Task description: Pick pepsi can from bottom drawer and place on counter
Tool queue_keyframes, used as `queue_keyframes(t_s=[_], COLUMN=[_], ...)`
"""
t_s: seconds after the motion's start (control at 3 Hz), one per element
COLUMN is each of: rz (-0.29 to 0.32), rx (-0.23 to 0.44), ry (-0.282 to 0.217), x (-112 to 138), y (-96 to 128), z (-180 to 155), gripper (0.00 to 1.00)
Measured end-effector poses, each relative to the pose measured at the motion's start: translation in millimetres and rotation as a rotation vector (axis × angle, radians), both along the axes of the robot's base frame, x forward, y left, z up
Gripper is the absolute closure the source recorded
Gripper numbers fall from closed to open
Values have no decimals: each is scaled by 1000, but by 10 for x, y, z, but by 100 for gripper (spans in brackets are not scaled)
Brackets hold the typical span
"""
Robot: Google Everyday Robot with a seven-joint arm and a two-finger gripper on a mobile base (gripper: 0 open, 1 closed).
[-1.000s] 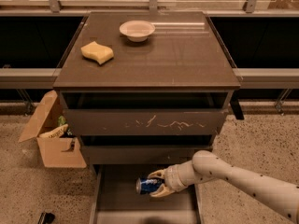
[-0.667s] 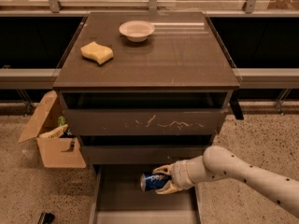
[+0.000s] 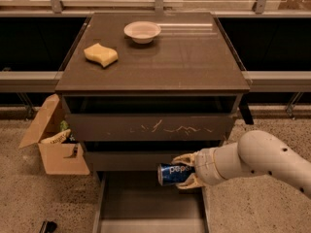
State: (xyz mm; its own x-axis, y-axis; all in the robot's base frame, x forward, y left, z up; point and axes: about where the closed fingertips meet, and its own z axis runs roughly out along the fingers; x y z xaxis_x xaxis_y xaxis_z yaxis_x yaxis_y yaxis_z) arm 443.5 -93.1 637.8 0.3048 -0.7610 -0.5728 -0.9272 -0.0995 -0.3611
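Note:
The pepsi can [image 3: 172,173] is blue with white lettering and lies on its side in my gripper [image 3: 185,171], whose pale fingers [image 3: 183,159] are shut on it from above and below. The can hangs in the air above the open bottom drawer [image 3: 146,203], in front of the middle drawer's face. My white arm [image 3: 257,161] comes in from the right. The counter [image 3: 160,57] is the dark brown cabinet top, well above the can.
A yellow sponge [image 3: 100,55] and a white bowl [image 3: 142,31] sit on the counter's left and back. An open cardboard box [image 3: 56,142] with items stands on the floor left of the cabinet. The scratched upper drawer front [image 3: 150,126] is above the can.
My gripper has lifted the can up and to the right, from low inside the bottom drawer to just above it. The arm has risen too.

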Motion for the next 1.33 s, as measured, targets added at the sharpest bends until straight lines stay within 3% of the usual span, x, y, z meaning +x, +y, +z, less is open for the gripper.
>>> queue_keyframes(t_s=[0.67,1.0,1.33], rz=[-7,-5,-10], rx=[23,56,90], ry=[-9,-53,-115], x=[115,357,758], y=[-96,-326,-511], z=[192,778,1514], gripper=[100,100,100])
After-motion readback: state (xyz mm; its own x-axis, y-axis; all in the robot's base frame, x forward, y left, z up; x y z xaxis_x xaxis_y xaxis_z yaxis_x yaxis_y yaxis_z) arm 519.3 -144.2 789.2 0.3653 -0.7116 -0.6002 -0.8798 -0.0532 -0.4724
